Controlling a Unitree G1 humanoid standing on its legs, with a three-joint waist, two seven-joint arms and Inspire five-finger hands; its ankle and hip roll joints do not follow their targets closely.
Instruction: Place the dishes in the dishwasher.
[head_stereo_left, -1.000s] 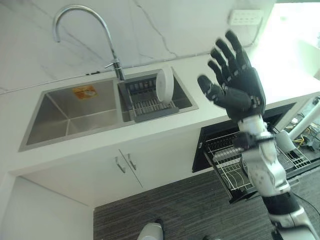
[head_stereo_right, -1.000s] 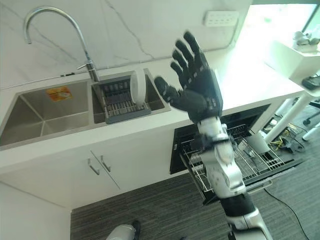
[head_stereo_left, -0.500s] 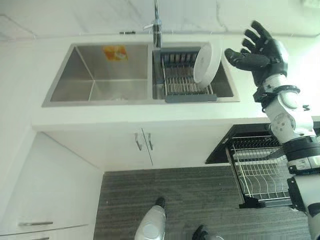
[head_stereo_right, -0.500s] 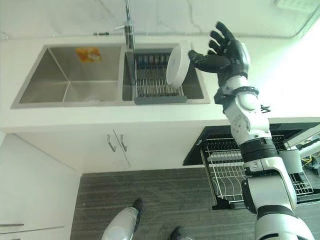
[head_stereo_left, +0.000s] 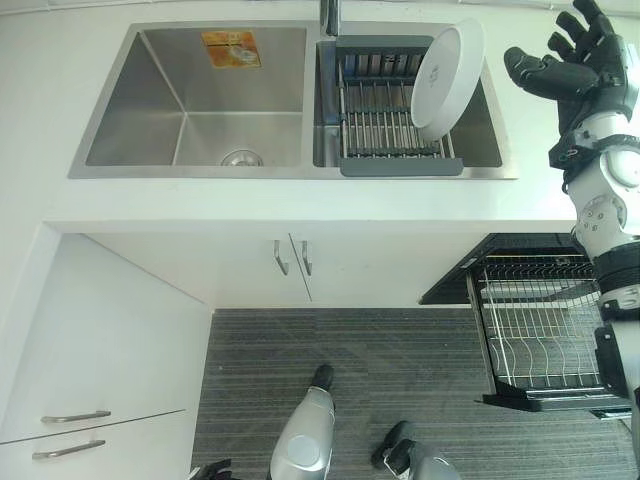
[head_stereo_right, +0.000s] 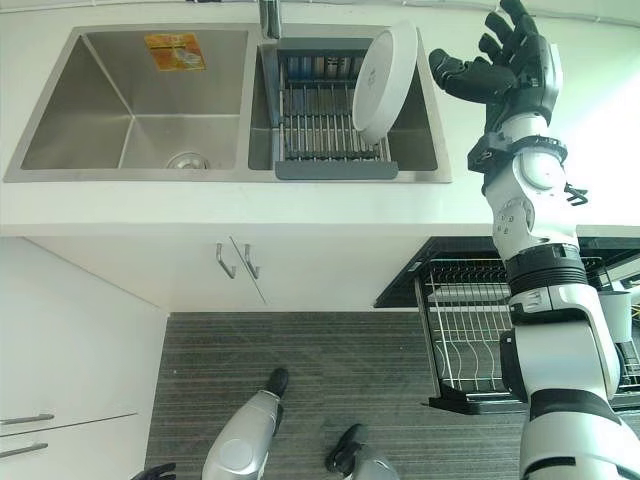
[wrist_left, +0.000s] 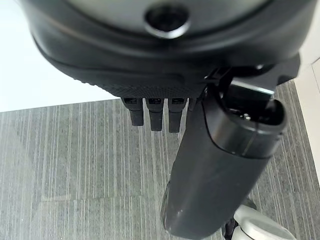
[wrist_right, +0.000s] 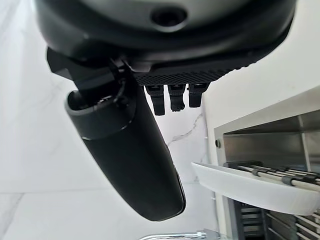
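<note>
- The right hand (head_stereo_right: 515, 70) is raised over the white counter (head_stereo_left: 300, 205), just to the right of the sink, with its fingers spread and its thumb stretched toward the plate; it holds nothing and is not touching the plate.
- A white plate (head_stereo_left: 447, 78) stands on edge, tilted, in the dark drying rack (head_stereo_left: 390, 120) that sits in the right-hand basin of the steel sink (head_stereo_left: 130, 110).
- The left basin has a drain (head_stereo_left: 238, 157) in its floor and an orange sticker (head_stereo_left: 232, 48) on its back wall.
- Below the counter to the right, the dishwasher's wire rack (head_stereo_left: 545, 335) is pulled out over the grey striped floor (head_stereo_left: 350, 380).
- The left hand (wrist_left: 210, 165) hangs down over that floor, fingers relaxed and straight, grasping nothing.
- White cabinet doors with paired handles (head_stereo_left: 292, 257) sit under the sink.
</note>
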